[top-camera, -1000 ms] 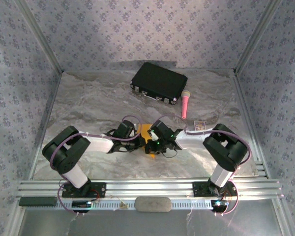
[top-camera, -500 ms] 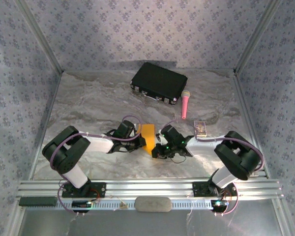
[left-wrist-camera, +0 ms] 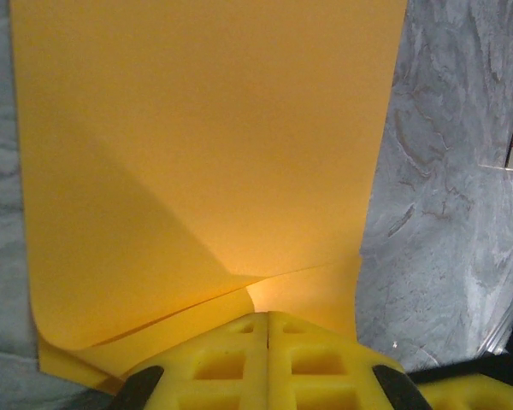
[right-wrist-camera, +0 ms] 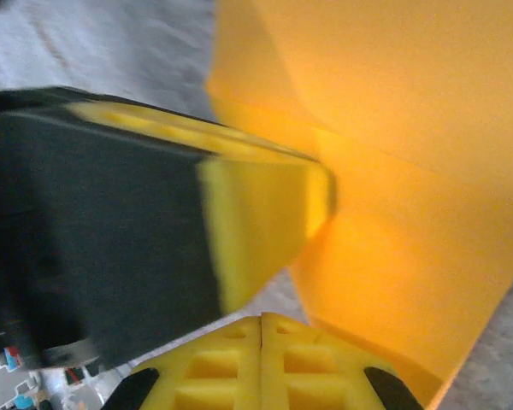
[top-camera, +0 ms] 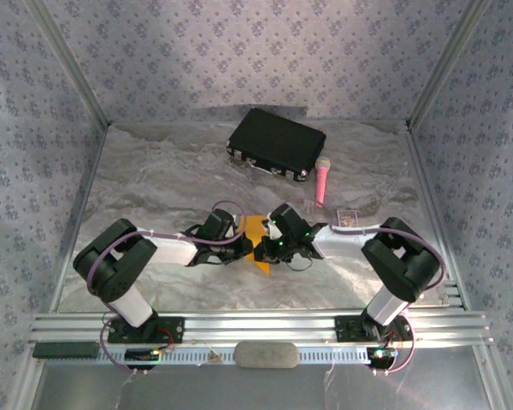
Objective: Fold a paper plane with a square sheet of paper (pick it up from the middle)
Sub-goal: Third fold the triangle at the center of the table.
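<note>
Both grippers closed at the square sheet of paper (top-camera: 254, 227), mid-table.
The left gripper (left-wrist-camera: 268, 329) has its jaws shut, tips on a folded-over flap of the sheet (left-wrist-camera: 205, 128). The right gripper (right-wrist-camera: 262, 329) has its jaws shut just beside the sheet's near edge; a grip on the paper cannot be confirmed for either. Farther back on the table (top-camera: 154, 171) lie a pink microphone (top-camera: 322, 179) and a black case (top-camera: 276, 141).

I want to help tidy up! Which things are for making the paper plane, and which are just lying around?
For the job:
orange paper
left claw
right claw

Just lying about:
black case
pink microphone
small card
</note>
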Action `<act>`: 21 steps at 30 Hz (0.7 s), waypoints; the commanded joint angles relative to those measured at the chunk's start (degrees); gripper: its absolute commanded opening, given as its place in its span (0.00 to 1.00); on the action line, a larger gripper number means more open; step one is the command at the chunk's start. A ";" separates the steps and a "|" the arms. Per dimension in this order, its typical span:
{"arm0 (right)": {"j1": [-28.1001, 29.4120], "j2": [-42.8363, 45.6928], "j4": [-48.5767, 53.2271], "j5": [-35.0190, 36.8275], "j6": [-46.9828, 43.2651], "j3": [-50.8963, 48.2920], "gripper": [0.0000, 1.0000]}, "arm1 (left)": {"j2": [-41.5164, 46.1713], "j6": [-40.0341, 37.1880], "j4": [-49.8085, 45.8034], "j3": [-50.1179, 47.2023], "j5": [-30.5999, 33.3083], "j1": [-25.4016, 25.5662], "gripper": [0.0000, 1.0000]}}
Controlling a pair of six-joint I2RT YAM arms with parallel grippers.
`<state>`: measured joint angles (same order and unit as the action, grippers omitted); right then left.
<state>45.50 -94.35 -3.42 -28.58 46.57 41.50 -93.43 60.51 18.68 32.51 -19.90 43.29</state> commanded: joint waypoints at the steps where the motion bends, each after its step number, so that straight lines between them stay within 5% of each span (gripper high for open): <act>1: -0.14 -0.84 2.01 1.24 1.70 -2.04 0.00 | -0.07 -1.01 -2.94 -0.78 1.36 0.40 0.00; 21: -0.87 1.14 -1.46 2.11 3.44 -7.91 0.00 | 8.12 -1.55 -9.56 3.47 1.00 1.39 0.03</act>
<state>44.91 -93.17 -9.06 -28.51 49.12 35.11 -85.93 59.07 11.55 35.66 -19.42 43.68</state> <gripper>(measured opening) 0.051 0.047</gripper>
